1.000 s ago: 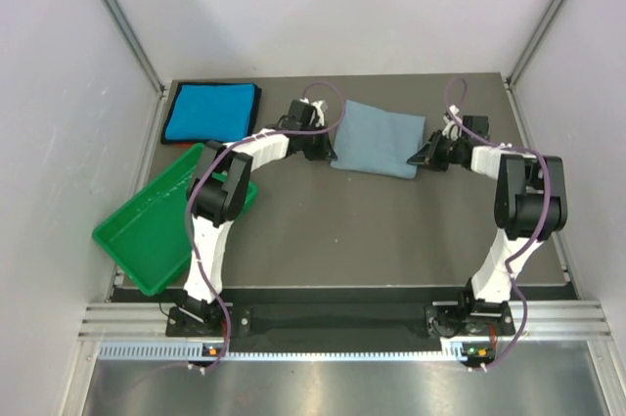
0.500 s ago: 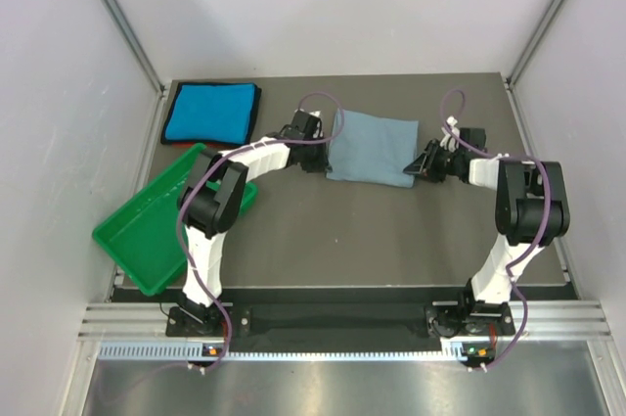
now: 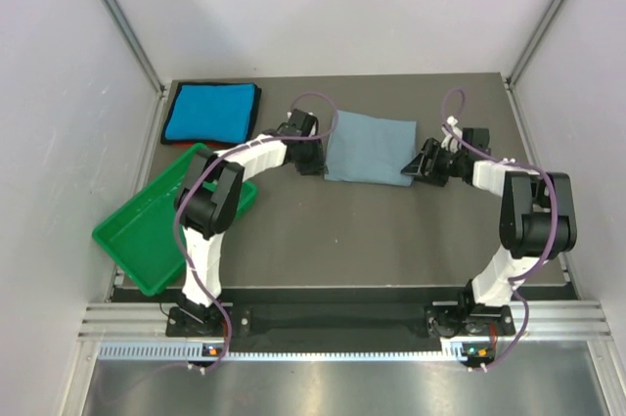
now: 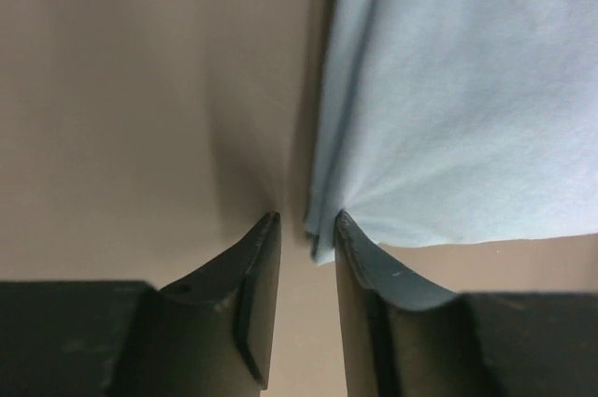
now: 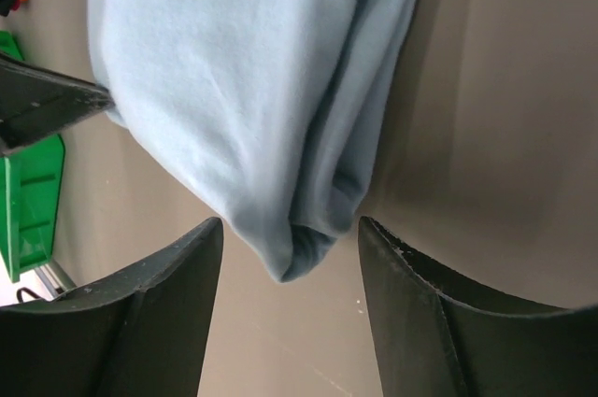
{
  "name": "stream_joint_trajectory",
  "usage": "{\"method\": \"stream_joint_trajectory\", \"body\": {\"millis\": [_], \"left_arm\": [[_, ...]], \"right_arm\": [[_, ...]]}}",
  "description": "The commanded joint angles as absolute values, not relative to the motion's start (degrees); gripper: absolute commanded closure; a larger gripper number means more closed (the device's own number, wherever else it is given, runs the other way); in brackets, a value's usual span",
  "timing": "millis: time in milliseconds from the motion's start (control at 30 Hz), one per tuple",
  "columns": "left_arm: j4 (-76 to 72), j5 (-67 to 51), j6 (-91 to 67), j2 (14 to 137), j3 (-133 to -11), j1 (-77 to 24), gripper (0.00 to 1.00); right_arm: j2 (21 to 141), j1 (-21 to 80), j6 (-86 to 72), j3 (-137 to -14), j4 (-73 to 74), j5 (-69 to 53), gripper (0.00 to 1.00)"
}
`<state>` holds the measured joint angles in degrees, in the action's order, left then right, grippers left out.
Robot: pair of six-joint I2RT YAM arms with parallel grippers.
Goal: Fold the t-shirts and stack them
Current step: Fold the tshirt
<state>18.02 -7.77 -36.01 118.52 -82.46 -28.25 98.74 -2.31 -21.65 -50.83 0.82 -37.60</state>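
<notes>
I am letting go of the grey-blue t-shirt (image 3: 370,147). My left gripper (image 4: 306,219) is parting its jaws, with a narrow gap now showing beside the cloth's corner. My right gripper (image 5: 290,222) is spreading wide around the opposite corner. The shirt is lying a little nearer my bases and squarer than a second ago, and both my arms are drawing in with it.
</notes>
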Motion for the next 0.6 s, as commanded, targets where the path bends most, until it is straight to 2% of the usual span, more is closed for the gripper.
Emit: {"method": "stream_joint_trajectory", "body": {"millis": [0, 233, 567], "left_arm": [[25.7, -4.7, -32.9, 116.5, -87.5, -26.5, 0.64], [23.7, -16.1, -25.8, 124.9, -104.0, -25.0, 0.55], [15.6, -24.7, -23.6, 138.4, -114.3, -21.9, 0.5]], "right_arm": [[97.3, -1.6, -19.4, -49.7, 0.5, -38.3, 0.4], [99.3, -1.6, -19.4, -50.1, -1.5, -39.5, 0.41], [101.6, -1.3, -19.5, -50.6, -2.8, -40.4, 0.43]]}}
